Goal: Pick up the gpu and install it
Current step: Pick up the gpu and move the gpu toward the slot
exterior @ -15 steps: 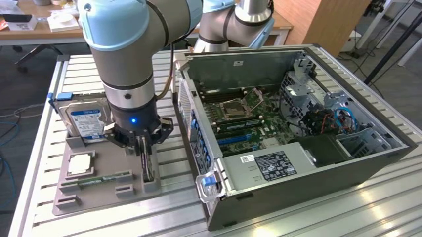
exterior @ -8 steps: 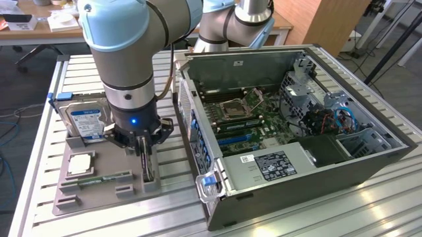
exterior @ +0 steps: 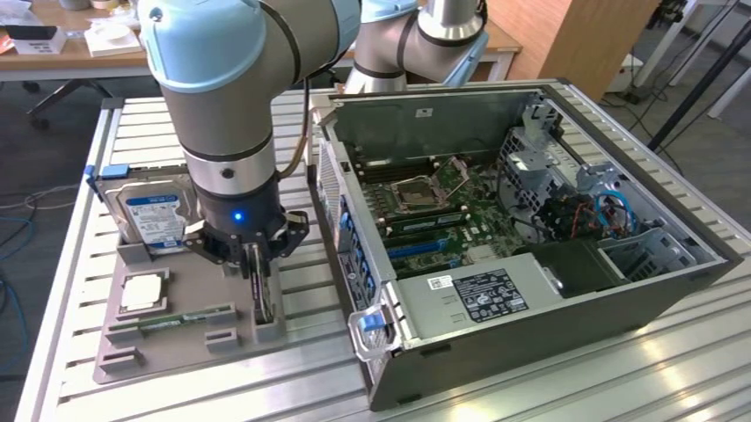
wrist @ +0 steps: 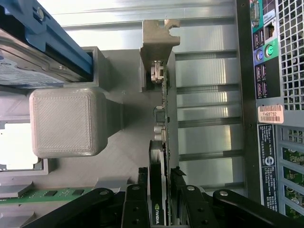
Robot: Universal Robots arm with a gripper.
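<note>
The gpu [exterior: 269, 303] stands on edge in a grey holder [exterior: 176, 347] at the exterior view's lower left, the gripper [exterior: 260, 264] clamped across its top edge, with a narrow strip of slatted table [exterior: 308, 303] separating it from the open computer case [exterior: 505, 356].

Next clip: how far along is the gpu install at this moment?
Done: the tool is down over the gpu, straddling its upper edge.
In hand: the pick-up. The card stands on edge in its slot on the gray holder tray, not lifted.
Left: the whole install. In the open computer case, the blue expansion slot looks empty.
</note>
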